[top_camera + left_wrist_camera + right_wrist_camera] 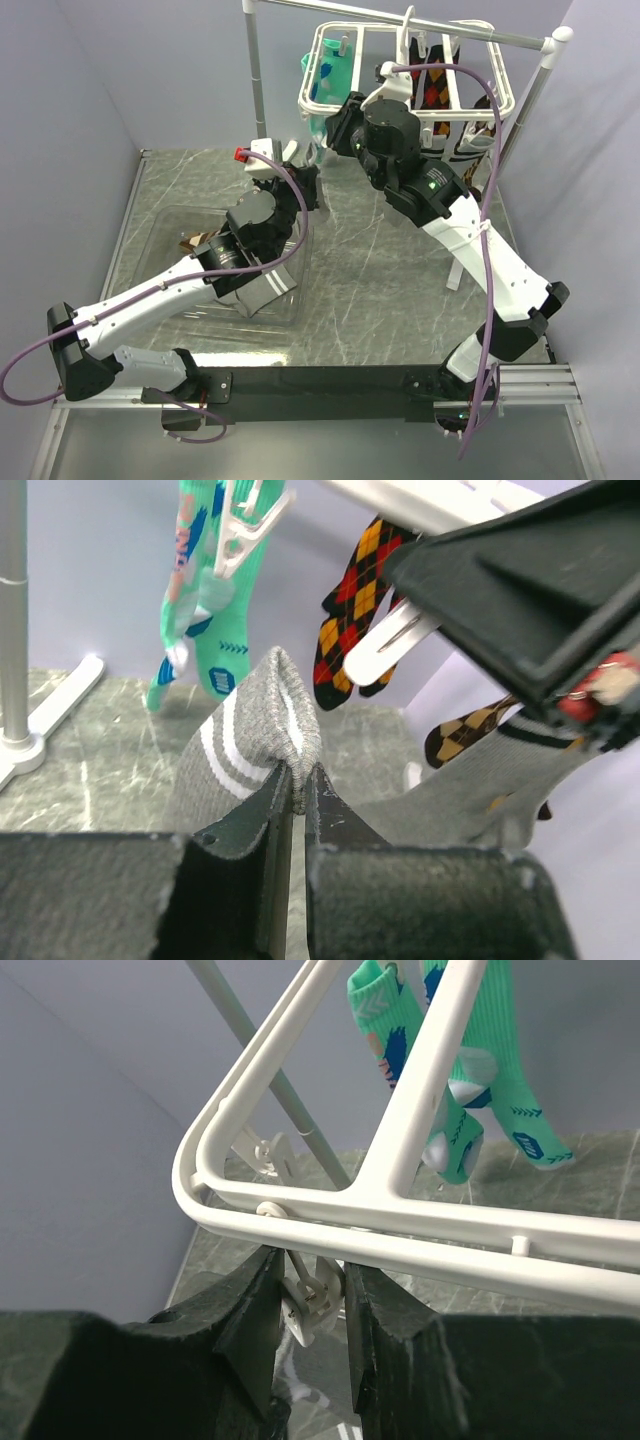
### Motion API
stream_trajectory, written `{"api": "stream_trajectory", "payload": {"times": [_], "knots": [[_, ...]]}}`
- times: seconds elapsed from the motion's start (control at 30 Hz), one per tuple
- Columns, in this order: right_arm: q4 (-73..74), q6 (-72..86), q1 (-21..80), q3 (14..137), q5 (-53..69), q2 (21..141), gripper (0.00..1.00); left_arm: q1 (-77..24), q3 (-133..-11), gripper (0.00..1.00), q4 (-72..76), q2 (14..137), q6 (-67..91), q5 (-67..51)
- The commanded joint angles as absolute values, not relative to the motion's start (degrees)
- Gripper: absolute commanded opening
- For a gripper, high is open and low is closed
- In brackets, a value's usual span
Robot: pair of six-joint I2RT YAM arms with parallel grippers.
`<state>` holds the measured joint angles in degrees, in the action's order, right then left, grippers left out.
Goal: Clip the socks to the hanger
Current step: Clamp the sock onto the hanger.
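Note:
My left gripper is shut on the cuff of a grey sock with two white stripes and holds it up below the hanger. In the top view it is just left of the right gripper. The white plastic hanger hangs from the rail at the back. In the right wrist view my right gripper is closed around a small white clip that dangles under the hanger frame, with both fingers touching it. A second grey sock hangs at the right of the left wrist view.
Teal patterned socks and argyle socks are clipped to the hanger. The metal rail stand with white poles rises behind it. A clear plastic bin sits under the left arm on the grey marble table.

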<state>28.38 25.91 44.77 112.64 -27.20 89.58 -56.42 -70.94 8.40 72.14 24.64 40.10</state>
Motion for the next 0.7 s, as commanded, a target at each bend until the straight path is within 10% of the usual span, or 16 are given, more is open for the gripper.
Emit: {"api": "stream_trajectory", "payload": {"times": [0.0, 0.67], "knots": [[27.94, 24.70, 44.74, 116.28, -30.15, 90.88, 0.00, -56.95, -71.71, 0.01, 13.27, 70.92, 23.64, 40.17], [27.25, 24.17, 45.17, 115.14, -30.59, 90.35, 0.00, -57.04, -75.23, 0.01, 13.62, 74.79, 22.50, 39.46]]}}
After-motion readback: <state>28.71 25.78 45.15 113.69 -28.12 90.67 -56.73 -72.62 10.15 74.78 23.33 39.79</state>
